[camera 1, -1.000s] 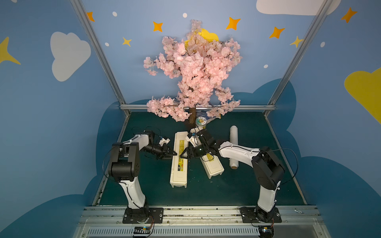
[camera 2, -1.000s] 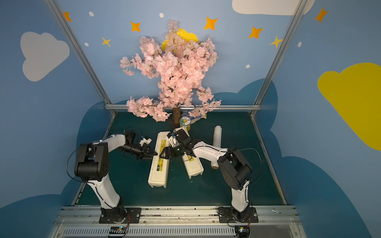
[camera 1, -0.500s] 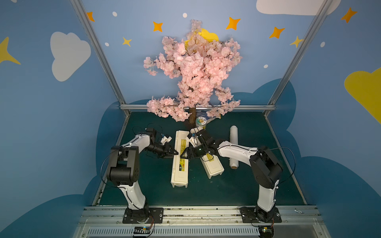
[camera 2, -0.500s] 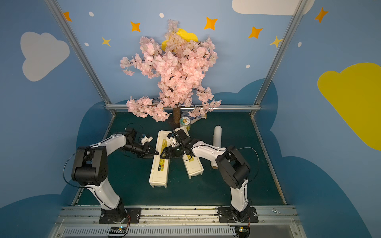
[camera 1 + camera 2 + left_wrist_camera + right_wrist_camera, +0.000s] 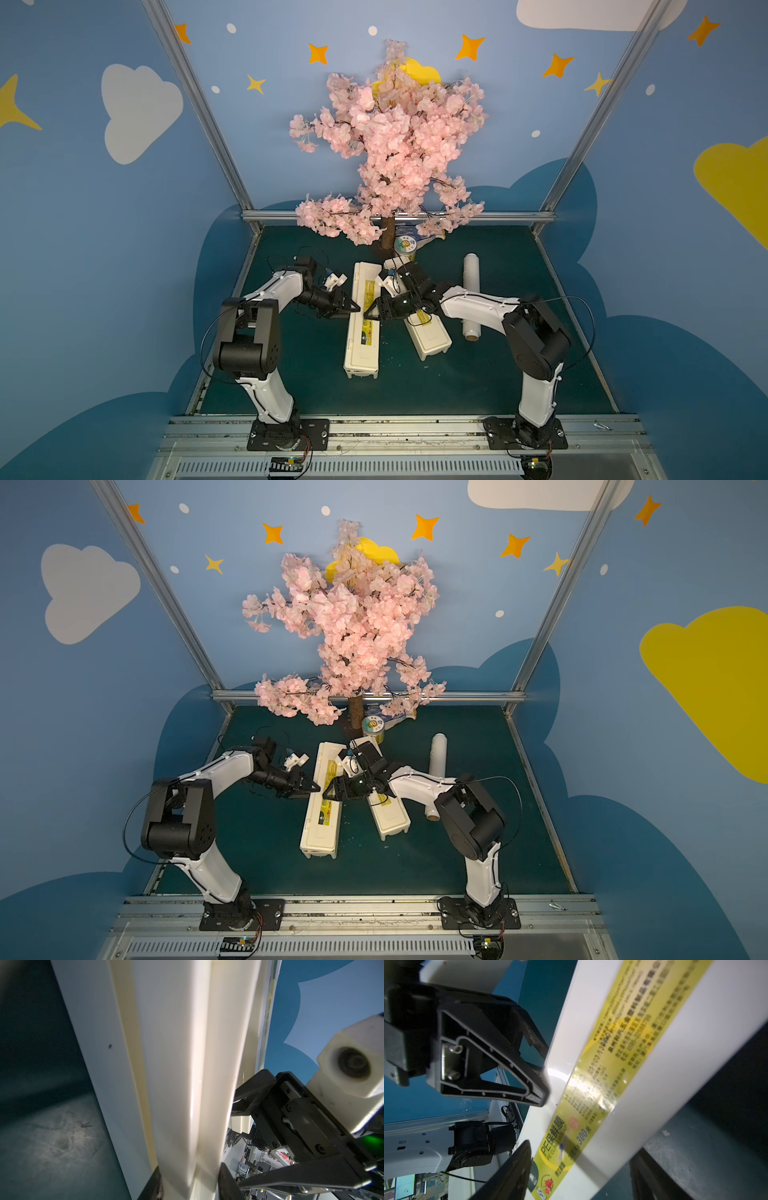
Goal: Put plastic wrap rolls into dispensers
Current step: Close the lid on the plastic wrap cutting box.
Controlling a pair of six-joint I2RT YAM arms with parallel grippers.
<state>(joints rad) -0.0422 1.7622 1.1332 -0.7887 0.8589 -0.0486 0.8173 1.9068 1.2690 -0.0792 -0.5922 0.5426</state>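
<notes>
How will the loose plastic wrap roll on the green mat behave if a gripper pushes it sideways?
The plastic wrap roll is a smooth cylinder lying flat, so it probably rolls away. Its cardboard core suggests it stays stiff.

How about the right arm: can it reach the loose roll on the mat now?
Probably yes, once freed: the roll lies loose beneath that arm's forearm, nothing on it, but the right claw straddles the left box.
</notes>
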